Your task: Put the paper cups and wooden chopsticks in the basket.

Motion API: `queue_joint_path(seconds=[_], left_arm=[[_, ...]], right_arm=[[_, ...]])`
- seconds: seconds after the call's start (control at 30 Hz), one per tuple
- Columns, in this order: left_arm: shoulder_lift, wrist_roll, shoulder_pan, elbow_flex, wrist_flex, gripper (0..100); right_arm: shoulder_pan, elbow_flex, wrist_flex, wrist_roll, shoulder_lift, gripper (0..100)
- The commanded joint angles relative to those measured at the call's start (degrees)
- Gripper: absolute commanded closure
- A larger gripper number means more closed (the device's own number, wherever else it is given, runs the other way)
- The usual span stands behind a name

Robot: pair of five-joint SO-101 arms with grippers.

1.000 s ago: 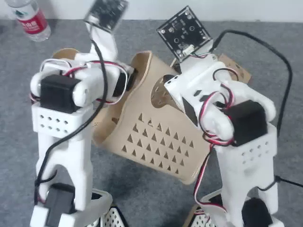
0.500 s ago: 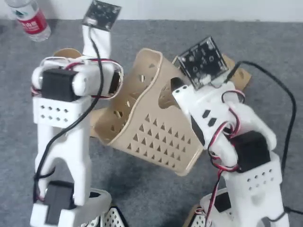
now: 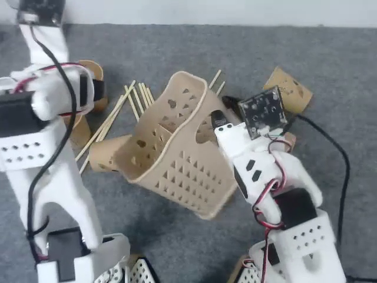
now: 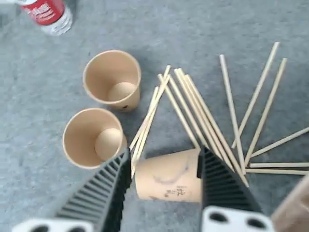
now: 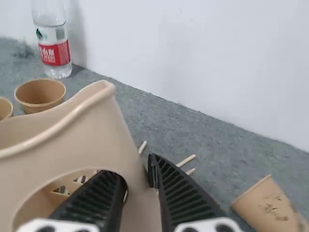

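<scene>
The right gripper [image 5: 135, 174] is clamping the rim wall of the basket [image 3: 177, 159] beside its handle hole, and the tan basket, pierced with triangular cut-outs, is leaning tilted on the grey mat [image 3: 330, 65]. The left gripper [image 4: 165, 154] is hovering with its fingers spread wide over a paper cup [image 4: 169, 181] that is lying on its side. Two more cups [image 4: 112, 79] are standing upright just beside the scattered pale wooden chopsticks [image 4: 193, 111], all outside the basket
</scene>
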Motion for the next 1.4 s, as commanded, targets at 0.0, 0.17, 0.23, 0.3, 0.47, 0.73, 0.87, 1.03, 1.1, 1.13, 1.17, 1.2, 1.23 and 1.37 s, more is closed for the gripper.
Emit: queue_joint_path(seconds=[0.0, 0.17, 0.23, 0.3, 0.47, 0.73, 0.87, 1.03, 1.1, 1.13, 1.17, 1.2, 1.23, 1.37], left_arm=[[-1.1, 1.1, -1.1, 7.3, -0.2, 79], [-1.4, 1.5, 0.4, 15.4, -3.0, 78], [-1.5, 1.6, 1.8, 15.2, -3.3, 75], [-1.2, 2.0, 3.5, 13.4, -3.2, 72], [-1.2, 5.6, 8.3, 12.1, -3.0, 71], [-1.0, 9.1, 18.4, 15.2, 0.0, 70], [-1.0, 10.3, 22.8, 18.9, 0.0, 70], [-1.0, 10.2, 27.0, 23.2, -1.4, 71], [-1.0, 10.2, 26.8, 24.8, -3.3, 71], [-1.0, 10.0, 26.7, 26.1, -4.2, 71], [-1.0, 10.0, 26.5, 27.3, -5.1, 71], [-1.0, 10.0, 26.4, 28.5, -6.0, 71], [-1.0, 10.0, 26.4, 29.6, -7.0, 71], [-1.0, 10.1, 26.5, 32.6, -10.3, 71]], right_arm=[[1.0, 5.1, -13.8, -5.9, -3.6, 99.1], [1.3, 10.1, -19.9, -7.7, -2.0, 99.1], [1.5, 13.9, -20.6, -7.7, -1.0, 99.1], [2.0, 19.4, -24.5, -7.7, -0.7, 99.1], [5.0, 31.3, -36.2, -7.5, -1.0, 99.1], [6.1, 33.9, -37.0, -7.4, -1.0, 99.1], [6.1, 34.0, -36.6, -7.3, -1.0, 99.1], [6.1, 33.8, -33.8, -7.3, -1.1, 99.1], [6.9, 33.8, -33.7, -7.3, -1.1, 99.1], [7.2, 33.7, -33.7, -7.3, -1.1, 99.1], [7.5, 33.6, -33.7, -7.3, -1.2, 99.1], [7.7, 33.6, -33.7, -7.3, -1.2, 99.1], [7.8, 33.6, -33.7, -7.3, -1.2, 99.1], [7.7, 33.6, -33.9, -7.3, -1.2, 99.1]])
